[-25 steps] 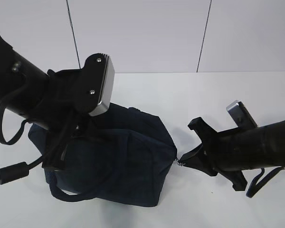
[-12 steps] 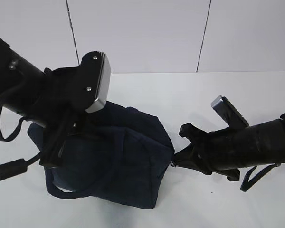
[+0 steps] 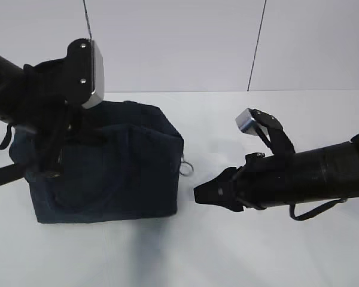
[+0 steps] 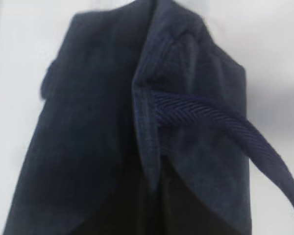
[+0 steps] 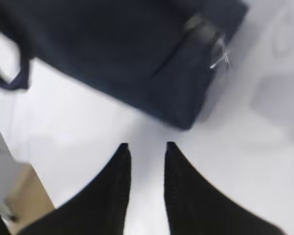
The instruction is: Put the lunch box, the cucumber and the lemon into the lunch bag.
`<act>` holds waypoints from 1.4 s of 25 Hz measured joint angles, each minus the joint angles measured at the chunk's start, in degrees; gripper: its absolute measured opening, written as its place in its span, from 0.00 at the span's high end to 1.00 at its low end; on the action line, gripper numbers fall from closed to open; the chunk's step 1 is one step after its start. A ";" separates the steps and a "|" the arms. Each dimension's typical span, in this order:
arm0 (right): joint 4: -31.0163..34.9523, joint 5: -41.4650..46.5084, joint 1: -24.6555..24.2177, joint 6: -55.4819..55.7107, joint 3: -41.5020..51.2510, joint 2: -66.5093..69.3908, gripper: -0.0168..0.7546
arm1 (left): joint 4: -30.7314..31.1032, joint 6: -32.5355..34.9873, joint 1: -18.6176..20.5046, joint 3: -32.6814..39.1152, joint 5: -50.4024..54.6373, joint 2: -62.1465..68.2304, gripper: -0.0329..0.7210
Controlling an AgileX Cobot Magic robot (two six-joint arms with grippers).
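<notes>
Lunch bag [image 3: 105, 164]: sitting upright just ahead of the right gripper [image 5: 145, 147], whose fingers are standing slightly apart, gripping nothing. Left gripper: pressing close at the bag's top, shut. Soft fabric, probably sagging; handle strap [image 4: 235, 129] offering the best hold.

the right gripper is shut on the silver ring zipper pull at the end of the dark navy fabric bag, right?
Not quite. The right gripper holds nothing: the right wrist view shows its fingers apart over bare white table, short of the dark navy fabric bag. The silver ring zipper pull does hang at the bag's end, free, as the exterior view also shows.
</notes>
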 joint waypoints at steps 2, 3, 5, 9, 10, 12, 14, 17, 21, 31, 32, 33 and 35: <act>-0.22 1.63 0.00 -10.18 0.00 0.00 0.69 | 0.00 0.00 0.24 0.00 -1.81 0.00 0.96; -0.35 1.74 0.00 -14.48 0.00 0.00 0.65 | 0.10 -0.03 0.27 0.00 -2.20 0.00 0.96; -0.44 1.79 0.00 -24.15 0.00 0.00 0.60 | 0.45 -0.13 0.27 0.00 -2.19 0.00 0.96; -0.44 -1.46 0.00 -32.10 0.00 0.00 0.57 | 0.68 -0.13 0.27 0.00 -0.41 0.00 0.96; -0.44 -2.73 0.00 -32.72 0.00 0.00 0.57 | 0.71 -0.13 0.27 0.00 -0.01 0.00 0.96; -0.44 -4.94 0.00 -34.41 0.00 0.00 0.57 | 1.37 -0.13 0.27 0.00 0.65 0.00 0.96; -0.44 -5.79 0.00 -36.40 0.00 0.00 0.57 | 1.75 -0.13 0.27 0.00 0.64 0.00 0.96; -0.44 -7.11 0.00 -39.49 0.00 0.00 0.57 | 1.88 -0.13 0.27 0.00 0.64 0.00 0.96; -0.44 -10.61 0.00 -43.04 0.00 0.00 0.57 | 1.27 -0.13 0.27 0.00 0.87 0.00 0.96; -0.44 -11.94 0.00 -45.33 -0.86 0.00 0.57 | 0.40 -0.13 0.27 0.00 3.52 -0.40 0.70; -0.44 -11.94 0.00 -45.49 -0.99 0.00 0.57 | 0.40 -0.34 0.27 0.00 4.40 -0.94 0.64; -0.44 -11.94 0.00 -45.47 -1.20 0.00 0.57 | 0.40 -0.95 0.27 0.00 5.15 -1.43 0.60; -0.44 -12.05 0.00 -45.47 -1.32 0.00 0.57 | 0.64 -2.85 0.27 0.00 5.79 -2.92 0.56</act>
